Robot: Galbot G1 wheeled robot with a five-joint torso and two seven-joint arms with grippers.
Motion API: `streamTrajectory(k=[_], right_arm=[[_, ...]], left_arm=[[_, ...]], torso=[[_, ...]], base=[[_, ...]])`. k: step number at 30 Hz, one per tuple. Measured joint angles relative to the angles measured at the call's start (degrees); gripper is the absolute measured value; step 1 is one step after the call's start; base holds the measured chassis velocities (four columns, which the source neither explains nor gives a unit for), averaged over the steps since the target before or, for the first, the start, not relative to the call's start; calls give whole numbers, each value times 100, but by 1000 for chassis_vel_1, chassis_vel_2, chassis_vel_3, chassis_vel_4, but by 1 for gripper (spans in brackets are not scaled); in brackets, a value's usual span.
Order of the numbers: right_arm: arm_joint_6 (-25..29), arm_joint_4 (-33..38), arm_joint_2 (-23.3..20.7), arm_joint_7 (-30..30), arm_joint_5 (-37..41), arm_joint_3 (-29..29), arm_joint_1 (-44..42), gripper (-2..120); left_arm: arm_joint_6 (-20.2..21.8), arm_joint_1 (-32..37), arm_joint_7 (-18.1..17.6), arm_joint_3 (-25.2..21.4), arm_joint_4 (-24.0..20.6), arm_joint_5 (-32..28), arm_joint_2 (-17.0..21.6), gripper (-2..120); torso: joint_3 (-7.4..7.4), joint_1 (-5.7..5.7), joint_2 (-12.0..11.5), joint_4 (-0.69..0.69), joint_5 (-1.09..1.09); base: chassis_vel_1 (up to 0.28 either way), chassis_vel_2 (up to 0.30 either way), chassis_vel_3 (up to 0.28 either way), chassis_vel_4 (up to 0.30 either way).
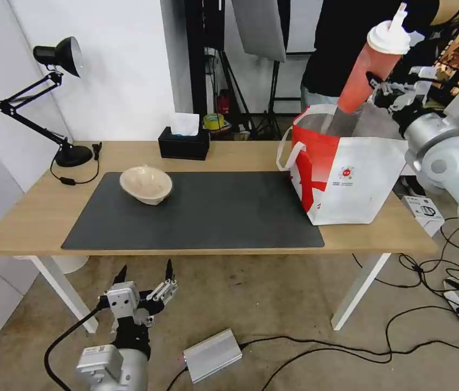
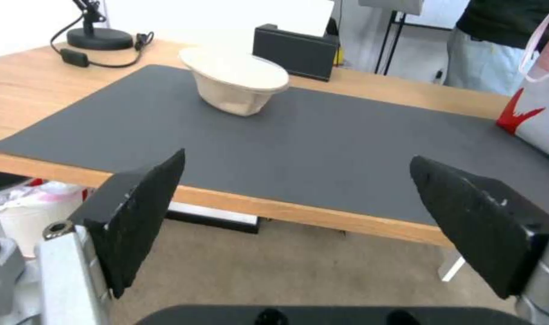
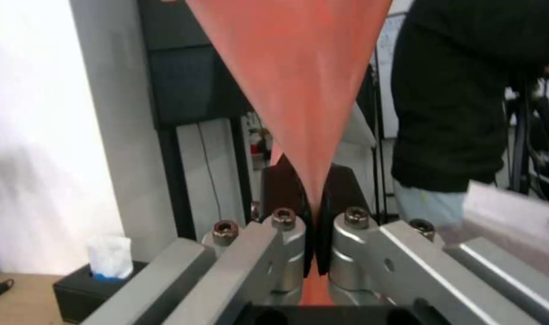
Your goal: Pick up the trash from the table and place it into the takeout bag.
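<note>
Two right gripper (image 1: 377,82) fingers pinch the tapered red cup (image 1: 368,62); left gripper (image 1: 145,274) fingers spread apart.

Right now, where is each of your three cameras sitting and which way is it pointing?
Head view: on the head, looking forward and down at the table and takeout bag; the left gripper shows below the table edge, the right gripper above the bag.
Left wrist view: on the left wrist, facing across the mat toward the beige bowl; its open fingers frame the picture.
Right wrist view: on the right wrist, looking along the red cup clamped in its gripper.
Shared: every view shows the tissue box.
</note>
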Motion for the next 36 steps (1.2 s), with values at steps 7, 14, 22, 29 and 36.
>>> streamTrajectory(k=[7,14,22,29,36], right_arm=[[21,-209,128,0,-154,44,-169,1],[33,-355,266,-4,-327,104,-374,1],[19,-578,440,7,-447,18,-357,1],[-102,-638,575,258,-573,-96,-242,1],[-173,-474,561,279,-578,-129,-267,22]], left_arm=[[-2,12,-5,-13,-24,-8,22,100],[-2,29,-10,17,-30,-6,-17,100],[-2,37,-10,44,-20,21,-63,100],[-2,46,-9,-16,-62,7,-31,100],[-2,34,-32,-12,-64,-1,-32,100]], torso=[[0,0,0,0,0],[0,0,0,0,0],[0,0,0,0,0],[0,0,0,1,-1],[0,0,0,0,-1]], base=[[0,0,0,0],[0,0,0,0],[0,0,0,0],[0,0,0,0],[0,0,0,0]])
